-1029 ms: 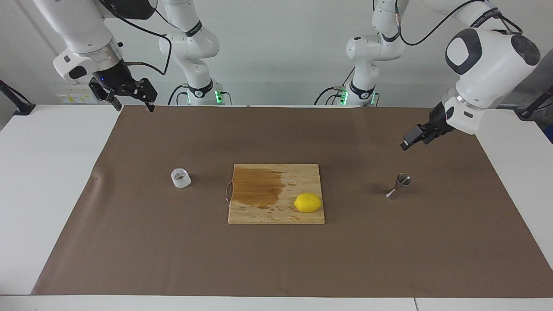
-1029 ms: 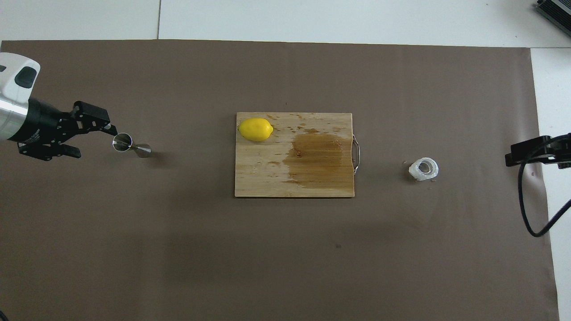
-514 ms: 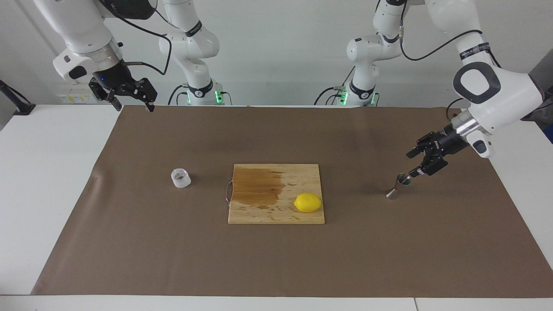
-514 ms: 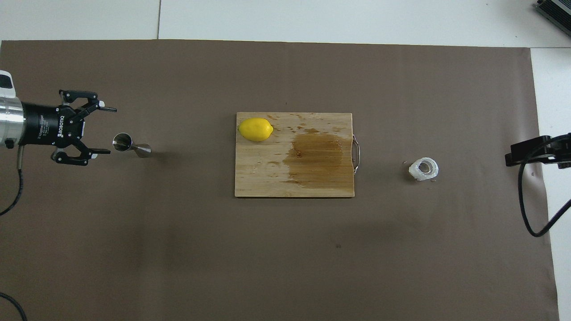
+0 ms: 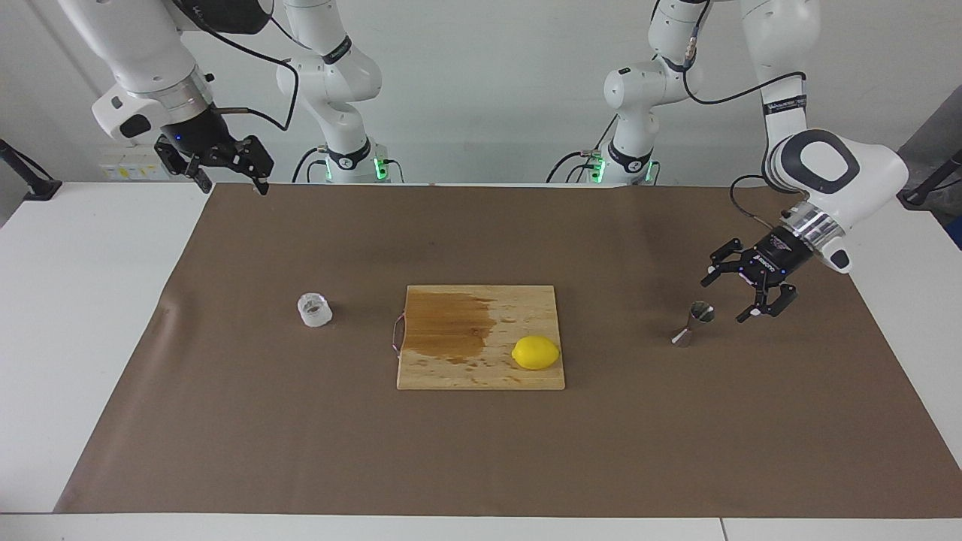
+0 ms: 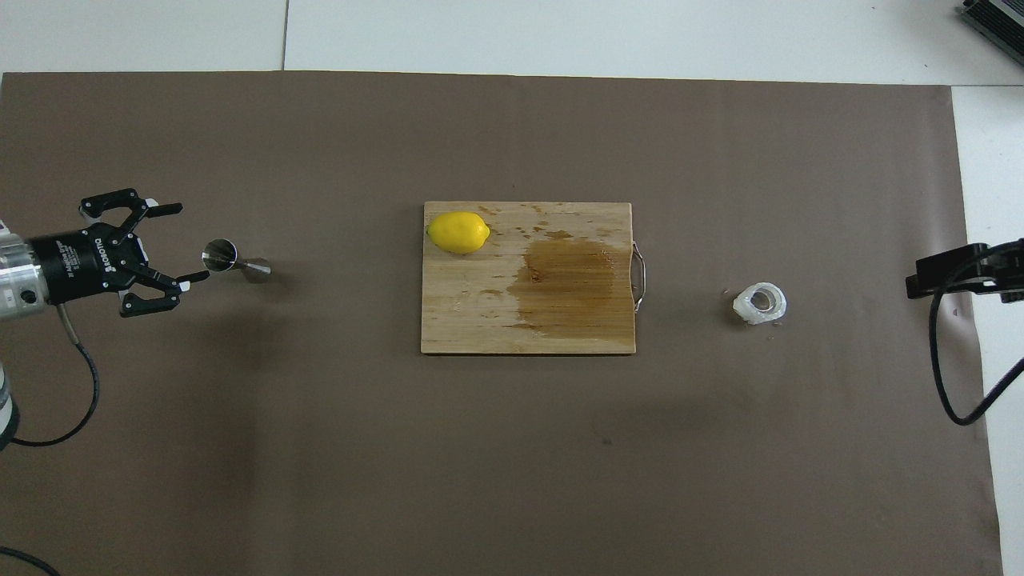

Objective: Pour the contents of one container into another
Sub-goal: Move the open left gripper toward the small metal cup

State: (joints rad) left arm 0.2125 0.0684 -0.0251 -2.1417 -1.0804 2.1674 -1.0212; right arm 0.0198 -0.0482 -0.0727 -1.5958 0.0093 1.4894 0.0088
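The clear glass jar (image 5: 314, 309) (image 6: 761, 303) stands on the brown paper toward the right arm's end of the table. The steel jigger (image 5: 695, 321) (image 6: 232, 260) stands upright toward the left arm's end. My left gripper (image 5: 723, 300) (image 6: 189, 242) hangs over the paper, higher than the jigger's upper cup and to its side. It is open, points at the jigger and holds nothing. My right gripper (image 5: 233, 185) (image 6: 920, 285) waits, open and high, over the paper's edge at the right arm's end, well away from the jar.
A wooden cutting board (image 5: 451, 370) (image 6: 560, 328) with a wet stain lies mid-table between jar and jigger. A yellow lemon (image 5: 536, 352) (image 6: 458, 232) rests on its corner. The brown paper (image 5: 481, 451) covers most of the white table.
My left arm has swung down and turned its wrist, bringing the open gripper from above the jigger to nearer its cup. The right arm, jar and jigger have not moved.
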